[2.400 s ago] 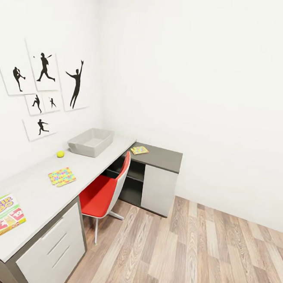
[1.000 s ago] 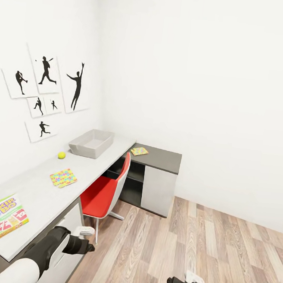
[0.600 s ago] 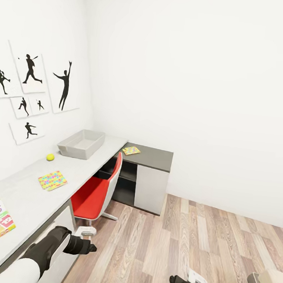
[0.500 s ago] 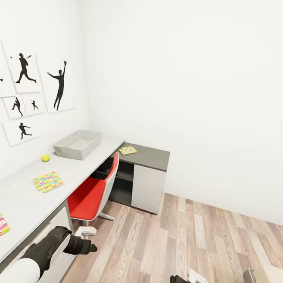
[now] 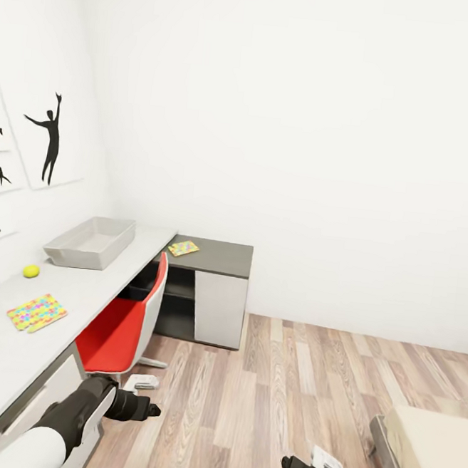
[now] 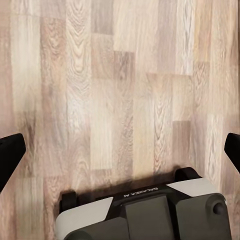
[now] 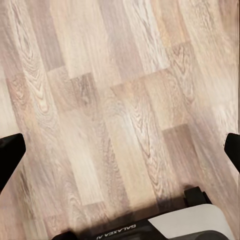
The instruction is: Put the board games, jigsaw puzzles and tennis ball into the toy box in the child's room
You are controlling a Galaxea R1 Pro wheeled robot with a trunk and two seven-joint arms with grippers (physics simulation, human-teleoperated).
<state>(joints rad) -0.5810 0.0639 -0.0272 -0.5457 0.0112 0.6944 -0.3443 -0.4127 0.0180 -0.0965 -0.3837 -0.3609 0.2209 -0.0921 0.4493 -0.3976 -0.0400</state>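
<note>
Running along the left wall, the table carries a jigsaw puzzle, the tennis ball & the toy box, all apart. A red chair is tucked under. A 2nd jigsaw puzzle lies on the dark side desk. Left gripper and right gripper hang over wood floor, fingers spread wide, nothing held. Bed corner at far right.

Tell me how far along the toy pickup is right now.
Nothing looks done: the toy box shows no toys inside. Both grippers are open and empty over the wood floor. Left: the tennis ball and a jigsaw puzzle on the table, a second puzzle on the dark side desk, plus the board games.
</note>
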